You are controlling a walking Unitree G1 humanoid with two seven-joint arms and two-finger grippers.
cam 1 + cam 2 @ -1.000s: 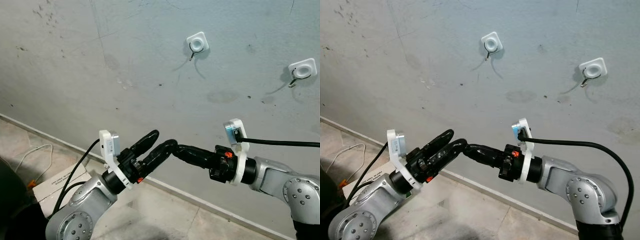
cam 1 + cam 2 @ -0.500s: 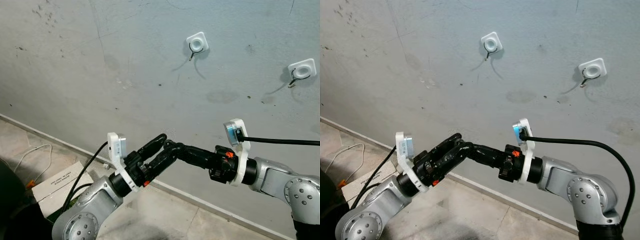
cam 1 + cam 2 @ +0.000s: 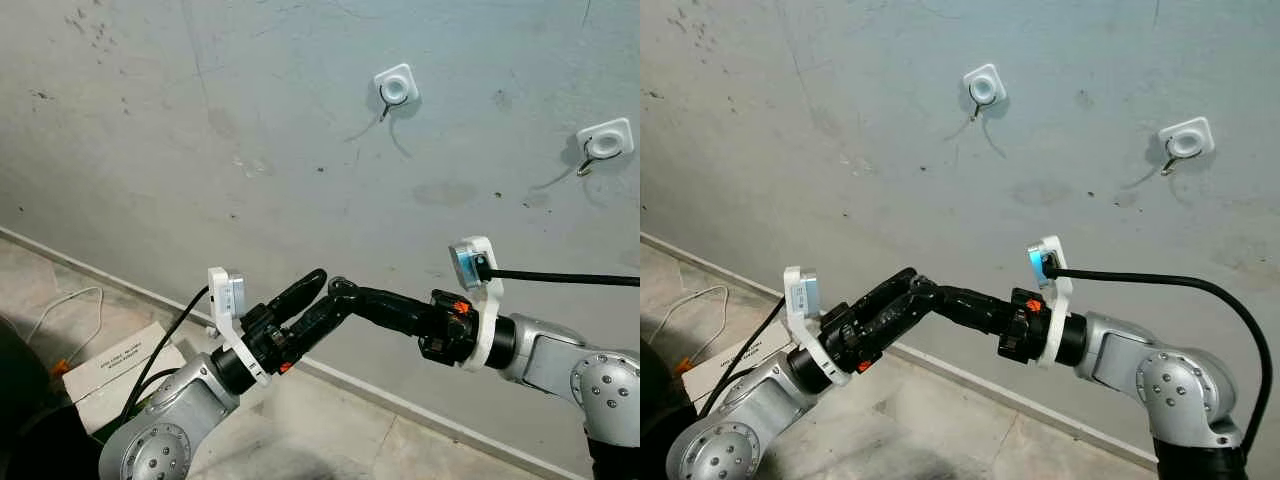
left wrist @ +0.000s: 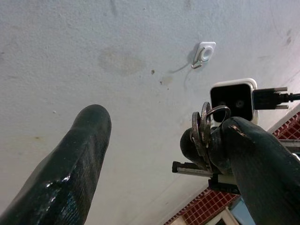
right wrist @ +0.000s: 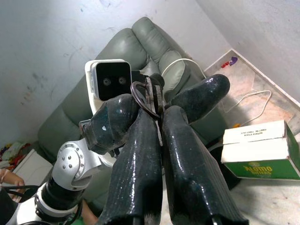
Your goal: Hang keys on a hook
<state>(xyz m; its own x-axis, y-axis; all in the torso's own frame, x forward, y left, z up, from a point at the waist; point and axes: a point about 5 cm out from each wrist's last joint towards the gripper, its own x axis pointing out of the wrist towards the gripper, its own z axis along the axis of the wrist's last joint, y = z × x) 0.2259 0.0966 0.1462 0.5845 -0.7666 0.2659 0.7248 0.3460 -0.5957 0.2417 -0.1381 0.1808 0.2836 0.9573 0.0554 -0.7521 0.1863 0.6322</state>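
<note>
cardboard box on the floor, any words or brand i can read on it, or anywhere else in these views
Cardboard box, green side band in the right wrist view: yellow lettering, too blurred to read with certainty.
Same box, top face in the left eye view: a line of dark print, too small to read.
Wall, hooks, keys, both grippers: no text.

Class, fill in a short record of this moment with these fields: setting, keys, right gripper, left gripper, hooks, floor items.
setting: rough grey concrete wall above a tiled floor
keys: metal keys on a ring, pinched between the right gripper's black fingers
right gripper: shut on the keys, fingertips meeting the left gripper
left gripper: open, its fingers on either side of the keys, one touching the right fingertips
hooks: two metal hooks on white square plates, one higher, one further right, both without keys
floor items: white and green cardboard box; white cable
</note>
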